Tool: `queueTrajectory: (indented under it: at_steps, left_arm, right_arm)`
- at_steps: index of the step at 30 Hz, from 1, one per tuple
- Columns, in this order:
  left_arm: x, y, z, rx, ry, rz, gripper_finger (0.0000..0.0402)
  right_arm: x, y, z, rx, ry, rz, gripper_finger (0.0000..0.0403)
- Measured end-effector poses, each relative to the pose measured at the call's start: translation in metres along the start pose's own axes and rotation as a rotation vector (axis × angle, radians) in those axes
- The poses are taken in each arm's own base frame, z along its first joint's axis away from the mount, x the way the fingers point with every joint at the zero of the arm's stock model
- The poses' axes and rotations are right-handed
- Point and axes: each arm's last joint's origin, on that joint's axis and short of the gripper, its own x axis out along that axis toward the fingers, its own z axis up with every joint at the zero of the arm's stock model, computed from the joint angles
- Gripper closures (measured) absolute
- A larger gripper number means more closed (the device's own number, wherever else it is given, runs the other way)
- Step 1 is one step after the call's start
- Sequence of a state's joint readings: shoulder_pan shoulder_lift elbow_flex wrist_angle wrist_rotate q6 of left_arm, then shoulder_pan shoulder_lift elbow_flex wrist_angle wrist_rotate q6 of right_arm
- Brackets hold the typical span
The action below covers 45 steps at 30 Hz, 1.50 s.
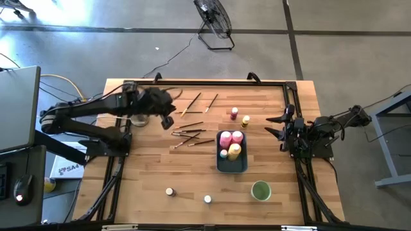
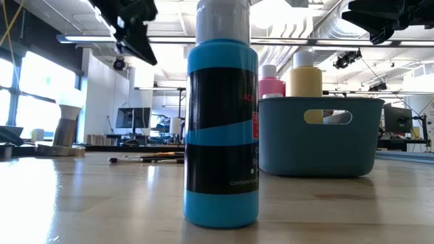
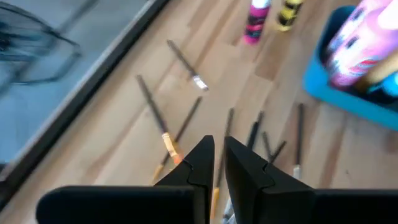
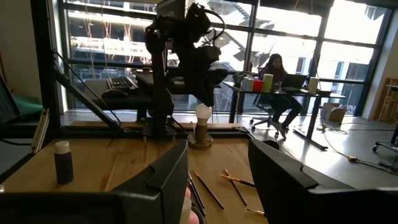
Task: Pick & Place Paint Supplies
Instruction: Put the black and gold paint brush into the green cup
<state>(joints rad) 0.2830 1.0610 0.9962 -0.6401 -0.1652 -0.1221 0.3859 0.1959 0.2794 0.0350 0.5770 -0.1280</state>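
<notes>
A: Left gripper (image 1: 168,119) is hovering over the far-left part of the counter (image 1: 148,173), above the loose paintbrushes (image 1: 191,133); its fingers (image 3: 199,163) are sitting nearly pressed together with only a thin slit between them, pinching nothing as far as the left wrist view shows; probably lining up on a brush handle, since the tips are angled down toward the cluster.

B: Right gripper (image 1: 280,127)?

A: Parked at the right edge of the counter, fingers (image 4: 168,180) spread, holding nothing; it is looking like it's waiting.

B: Where are the supplies sitting?

A: Blue-grey tray (image 1: 221,165) near the middle is already holding pink bottles (image 1: 225,138) and a yellow bottle (image 1: 234,151), standing upright so they fit side by side; a small pink bottle (image 1: 234,113) and small yellow bottle (image 1: 246,120) are standing just beyond the tray, not yet collected; two tiny jars (image 1: 169,191) are standing apart near the front edge; green cup (image 1: 261,190) is sitting front right, near the tray; a tall blue bottle (image 2: 221,129) is blocking most of the low view.

B: Brushes all flat?

A: Lying flat, some overlapping; two or three more are lying farther back, apart from the cluster; exact count is hard to tell from above.
</notes>
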Motion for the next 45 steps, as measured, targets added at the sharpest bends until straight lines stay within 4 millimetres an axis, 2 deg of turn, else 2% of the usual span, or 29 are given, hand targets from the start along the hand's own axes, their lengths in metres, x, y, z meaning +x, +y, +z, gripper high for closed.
queueTrajectory:
  at_steps: [3,9,16,21,31,45]
  left_arm:
    - [0.011,0.016,0.001,-0.050,0.040,-0.062,0.0367]
    - [0.033,0.046,-0.007,-0.181,0.182,-0.025,0.0367]
    - [0.064,0.064,-0.015,-0.269,0.293,-0.120,0.0366]
    - [0.088,0.066,-0.021,-0.255,0.366,-0.134,0.0347]
    - [0.117,0.069,-0.027,-0.294,0.398,-0.128,0.0244]
    - [0.145,0.071,-0.037,-0.334,0.447,-0.104,0.0236]
  right_arm:
    - [0.000,0.000,0.000,0.000,0.000,0.000,0.0241]
    - [0.000,0.000,0.000,0.000,0.000,0.000,0.0241]
    - [0.000,0.000,0.000,0.000,0.000,0.000,0.0241]
    - [0.000,0.000,0.000,0.000,0.000,0.000,0.0241]
    - [0.000,0.000,0.000,0.000,0.000,-0.001,0.0241]
    - [0.000,0.000,0.000,0.000,0.000,-0.001,0.0241]
